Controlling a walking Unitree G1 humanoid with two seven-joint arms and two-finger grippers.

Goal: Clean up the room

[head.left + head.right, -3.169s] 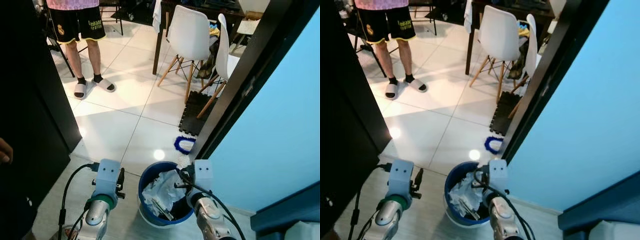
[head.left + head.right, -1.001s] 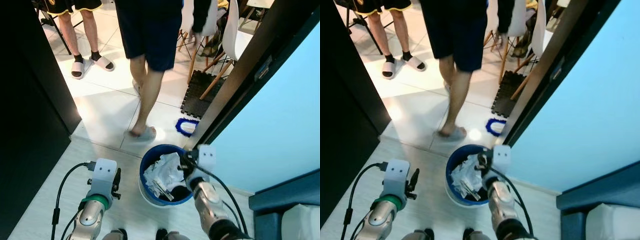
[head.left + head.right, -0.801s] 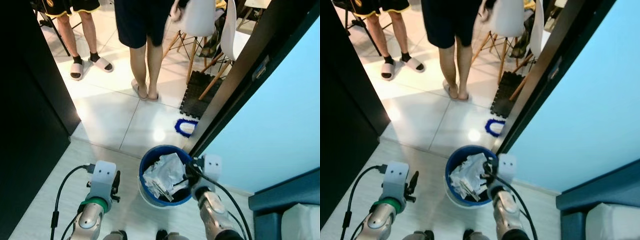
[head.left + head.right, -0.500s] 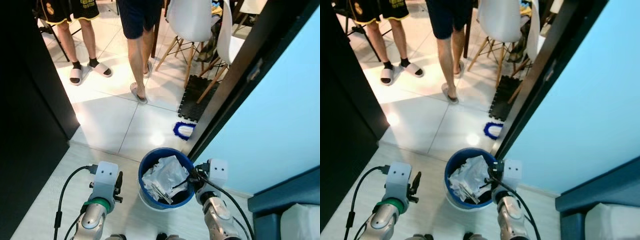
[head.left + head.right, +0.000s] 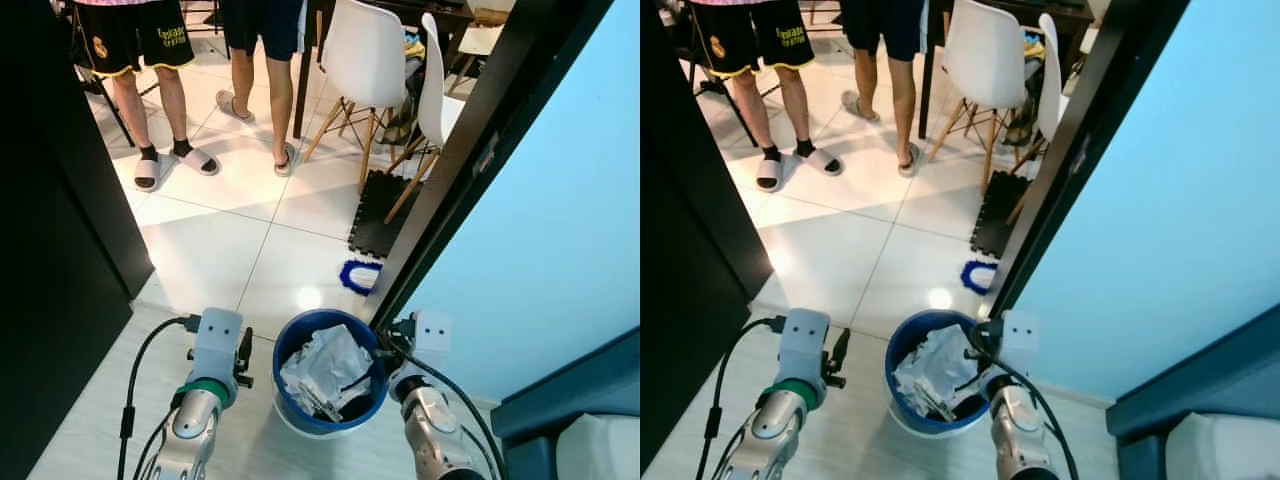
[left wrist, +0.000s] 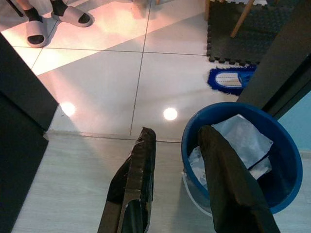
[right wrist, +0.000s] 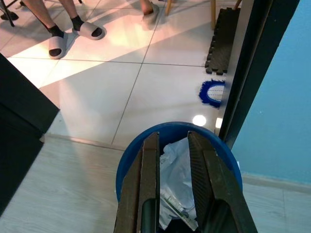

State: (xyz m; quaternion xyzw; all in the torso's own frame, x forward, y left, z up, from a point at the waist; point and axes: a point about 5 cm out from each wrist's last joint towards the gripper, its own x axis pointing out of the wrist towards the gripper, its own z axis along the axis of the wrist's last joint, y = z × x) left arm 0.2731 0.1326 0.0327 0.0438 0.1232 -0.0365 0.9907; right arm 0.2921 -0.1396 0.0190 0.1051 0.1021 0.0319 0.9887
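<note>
Left gripper is seen w/ its two black fingers spread apart, nothing held btwn them. One finger is set over pale wood-look floor, the other crosses the near rim of a blue bin. Bin is stuffed w/ crumpled white paper. Beyond it, glossy white tiles are lit by two bright reflections. A blue-and-white mop pad lies on the tiles beside a dark door frame, near a black foam mat. A pair of grey slides w/ black socks is visible at the far edge.
</note>
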